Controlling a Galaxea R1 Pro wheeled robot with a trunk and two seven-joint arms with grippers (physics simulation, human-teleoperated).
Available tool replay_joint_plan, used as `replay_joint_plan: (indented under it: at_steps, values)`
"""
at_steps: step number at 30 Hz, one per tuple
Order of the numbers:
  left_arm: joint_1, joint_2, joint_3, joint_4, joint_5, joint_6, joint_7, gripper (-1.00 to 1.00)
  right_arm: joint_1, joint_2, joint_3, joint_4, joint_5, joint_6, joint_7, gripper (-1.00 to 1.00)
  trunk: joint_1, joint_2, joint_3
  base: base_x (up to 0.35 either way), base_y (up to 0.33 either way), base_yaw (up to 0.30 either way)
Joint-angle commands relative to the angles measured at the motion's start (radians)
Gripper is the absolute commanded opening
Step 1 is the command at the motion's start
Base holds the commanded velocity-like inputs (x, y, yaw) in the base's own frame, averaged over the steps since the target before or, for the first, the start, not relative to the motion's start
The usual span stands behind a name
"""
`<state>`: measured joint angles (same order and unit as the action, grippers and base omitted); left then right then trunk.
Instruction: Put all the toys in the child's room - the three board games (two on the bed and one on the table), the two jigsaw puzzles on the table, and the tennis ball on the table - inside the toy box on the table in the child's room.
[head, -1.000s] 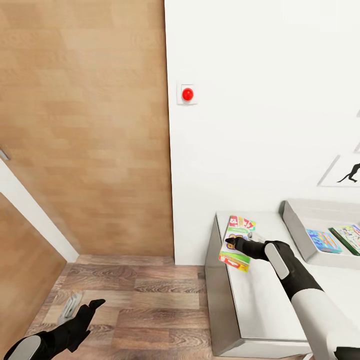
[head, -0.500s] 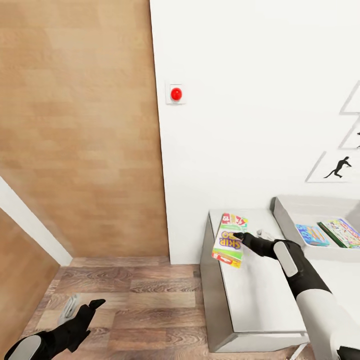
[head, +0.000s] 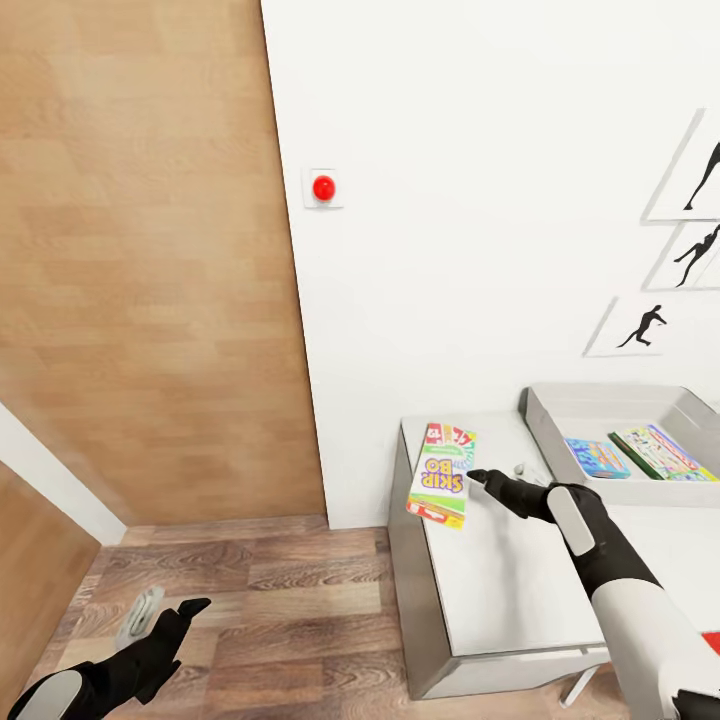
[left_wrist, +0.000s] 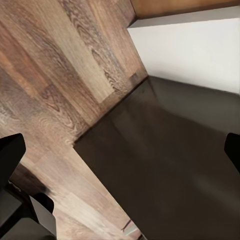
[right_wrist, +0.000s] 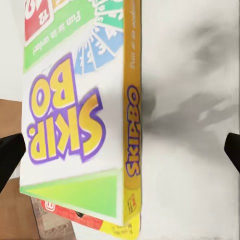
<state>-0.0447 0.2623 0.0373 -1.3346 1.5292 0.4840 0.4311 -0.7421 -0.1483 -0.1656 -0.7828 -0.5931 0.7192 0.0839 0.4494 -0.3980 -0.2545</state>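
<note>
Change: our right claw (head: 478, 477) has moved aside from over the green-white red-ended Skip-Bo game box (head: 441, 473); fingers spread, box just beyond them.
Count: two game boxes (head: 630, 454) in the light grey bin (head: 541, 420) beside the claw.

Printed card on the board game (head: 441, 474), smooth with a slight sheen, bright inks on white with a yellow edge (right_wrist: 132, 135). Pale marbled top on the table (head: 500, 570), smooth and matt, grey smudged veining. Light grey plastic look to the toy box (head: 545, 425), matt. Wood plank floor (head: 260, 610), brown, strong grain, low sheen. Smooth light wood door panel (head: 140, 260). Plain matt white wall (head: 470, 200). Glossy red button (head: 323, 187). Matt black gripper fingers (head: 490, 482).
</note>
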Motion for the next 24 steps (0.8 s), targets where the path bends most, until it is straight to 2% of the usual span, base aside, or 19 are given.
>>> replay_joint_plan:
  at_steps: [1, 7, 8, 13, 19, 24]
  values:
    - [-0.001, 0.0, 0.001, -0.001, 0.011, 0.002, 0.009, 1.0, -0.002, 0.001, -0.003, 0.01, 0.006, 0.005, 0.006, 1.0, 0.001, -0.002, -0.002, 0.0, 0.0, -0.015]
    - [-0.006, 0.001, 0.0, -0.013, 0.011, 0.003, 0.011, 1.0, -0.022, 0.002, -0.002, 0.064, 0.007, 0.005, 0.004, 1.0, 0.001, -0.002, -0.002, 0.0, 0.0, -0.007]
    - [-0.01, 0.002, -0.005, -0.021, 0.01, 0.004, 0.011, 1.0, -0.046, 0.001, -0.002, 0.127, 0.008, 0.005, 0.004, 1.0, 0.001, -0.002, -0.002, 0.0, 0.0, -0.002]
    - [-0.014, 0.002, -0.01, -0.022, 0.009, 0.005, 0.012, 1.0, -0.083, 0.002, -0.001, 0.216, 0.009, 0.002, 0.005, 1.0, 0.001, -0.002, -0.002, 0.0, 0.0, 0.0]
    - [-0.015, 0.002, -0.011, -0.012, 0.008, 0.004, 0.012, 1.0, -0.095, 0.002, 0.0, 0.242, 0.01, 0.0, 0.008, 1.0, 0.001, -0.002, -0.002, 0.0, 0.0, 0.009]
    - [-0.015, 0.002, -0.011, -0.01, 0.008, 0.004, 0.012, 1.0, -0.096, 0.002, 0.0, 0.246, 0.01, 0.0, 0.008, 1.0, 0.001, -0.002, 0.001, 0.0, 0.0, 0.136]
